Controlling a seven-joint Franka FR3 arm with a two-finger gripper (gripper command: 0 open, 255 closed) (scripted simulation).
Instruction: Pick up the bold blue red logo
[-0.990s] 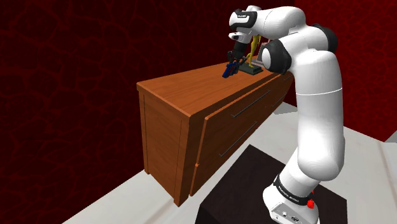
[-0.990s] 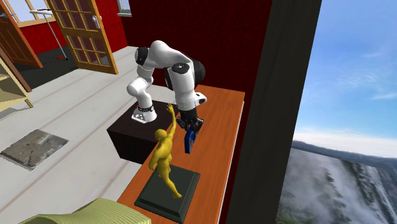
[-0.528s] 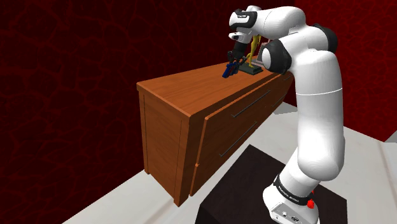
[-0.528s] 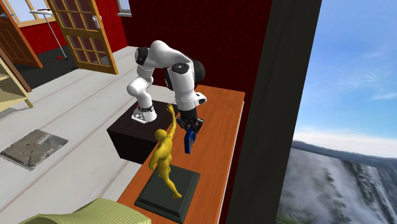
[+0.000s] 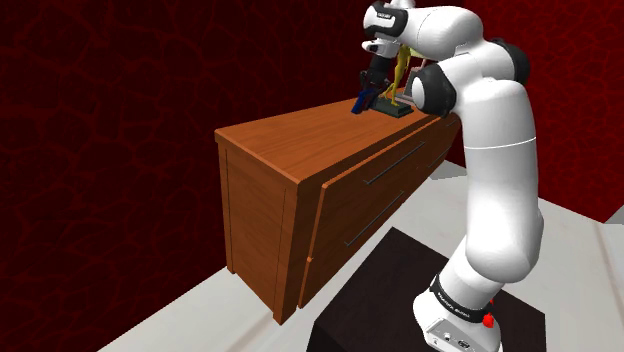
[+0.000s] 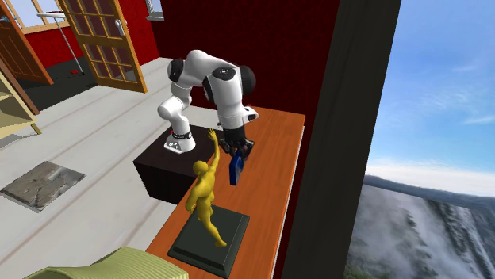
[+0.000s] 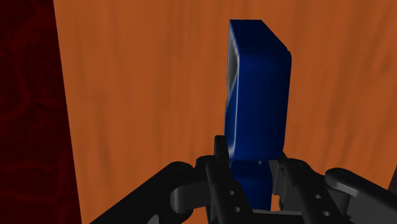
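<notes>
Over the brown dresser (image 7: 140,95), the tool (image 7: 251,170) clamps one end of the dark blue logo block (image 7: 257,95), its long axis slanting out and down toward the wood.

no legible text, labels, numbers

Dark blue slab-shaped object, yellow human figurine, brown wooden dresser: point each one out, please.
Dark blue slab-shaped object (image 7: 257,108): wrist view, on its flat side face.
Yellow human figurine (image 6: 204,190): second exterior view, on its torso.
Brown wooden dresser (image 5: 300,130): shoulder view, on its bare top.
</notes>
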